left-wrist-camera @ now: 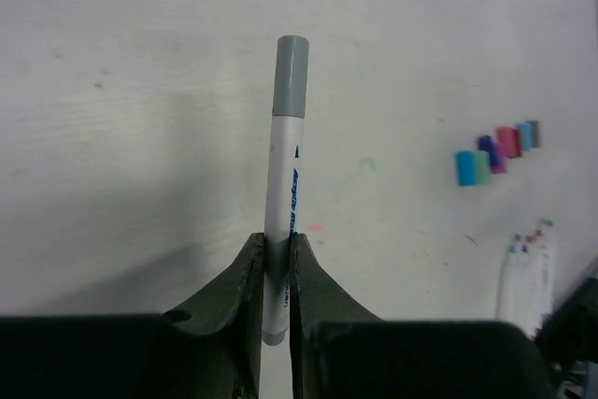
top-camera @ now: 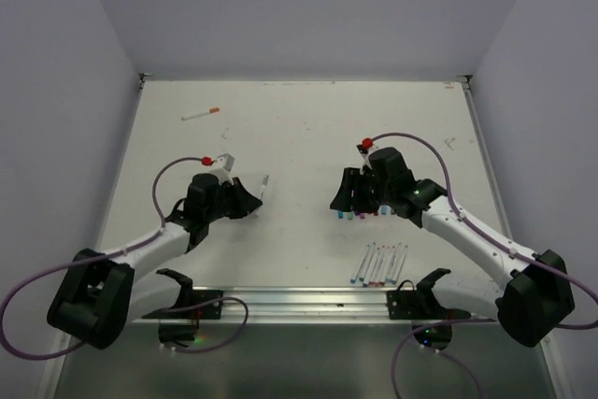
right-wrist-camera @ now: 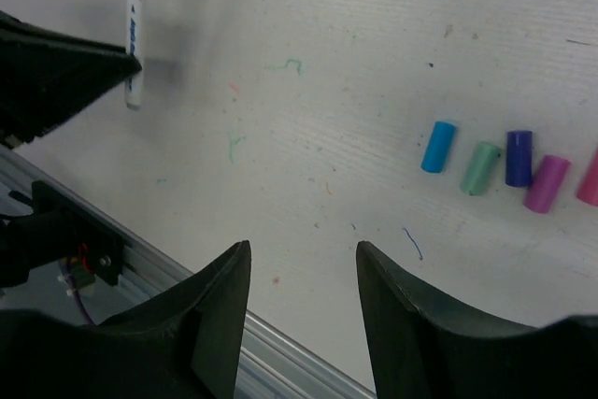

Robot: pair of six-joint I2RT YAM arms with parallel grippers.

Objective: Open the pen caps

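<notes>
My left gripper point(left-wrist-camera: 277, 240) is shut on the white barrel of a pen point(left-wrist-camera: 283, 193) whose grey cap point(left-wrist-camera: 291, 77) is on and points away from the jaws. It shows in the top view point(top-camera: 263, 184) and the right wrist view point(right-wrist-camera: 135, 35). My right gripper point(right-wrist-camera: 304, 254) is open and empty, above the table near a row of loose caps: blue point(right-wrist-camera: 437, 146), green point(right-wrist-camera: 479, 167), dark blue point(right-wrist-camera: 518, 158), purple point(right-wrist-camera: 547, 183). The caps also show in the left wrist view point(left-wrist-camera: 495, 151). Several white pens point(top-camera: 378, 263) lie side by side near the front. An orange-capped pen point(top-camera: 200, 114) lies at the far left.
An aluminium rail point(top-camera: 299, 301) runs along the table's near edge, also in the right wrist view point(right-wrist-camera: 280, 343). Faint grey scribbles mark the table at the far right. Grey walls close in the table on three sides.
</notes>
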